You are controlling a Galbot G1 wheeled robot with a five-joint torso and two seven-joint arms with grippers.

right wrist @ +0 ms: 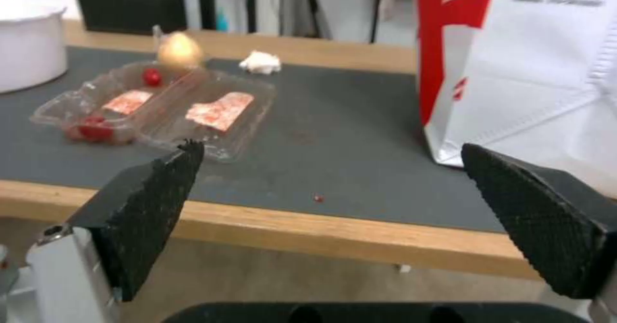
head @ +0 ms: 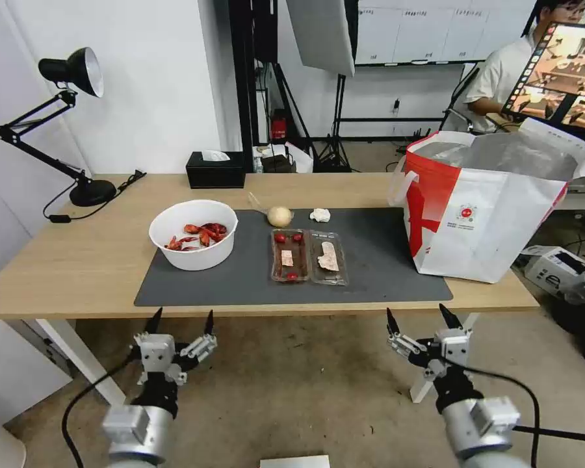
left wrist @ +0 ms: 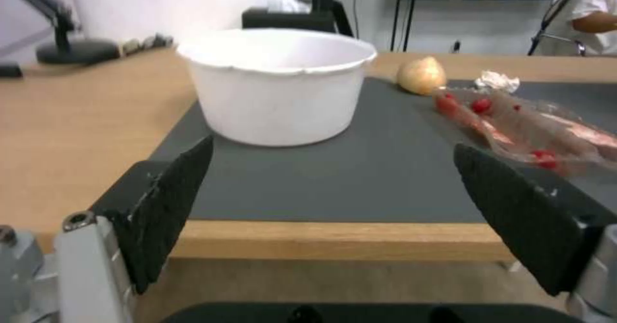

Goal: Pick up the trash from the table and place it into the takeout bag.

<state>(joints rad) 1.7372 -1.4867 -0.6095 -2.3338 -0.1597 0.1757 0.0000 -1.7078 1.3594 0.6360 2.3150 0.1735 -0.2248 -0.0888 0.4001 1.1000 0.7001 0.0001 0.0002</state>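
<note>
White bowl (head: 194, 234): on mat, within left gripper (head: 181, 321)'s reach.
Left gripper: spread, empty.
Right gripper (head: 422, 318): spread, empty, facing bag (head: 487, 208).

White bowl (head: 194, 234) of red shells, open clear tray (head: 309, 257), beige lump (head: 279, 216) and tissue (head: 320, 215) sitting on the mat, upright takeout bag (head: 491, 211) at right.

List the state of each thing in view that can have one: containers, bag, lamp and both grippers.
Bowl: upright on the mat, red shells inside.
Plastic tray: hinged open and lying flat, food scraps in both halves.
Tissue: crumpled, on the mat.
Takeout bag: standing upright, mouth open.
Tissue box: a tissue sticking out of the top.
Desk lamp: off.
Left gripper: open, empty, in front of the table edge.
Right gripper: open, empty, in front of the table edge.
</note>
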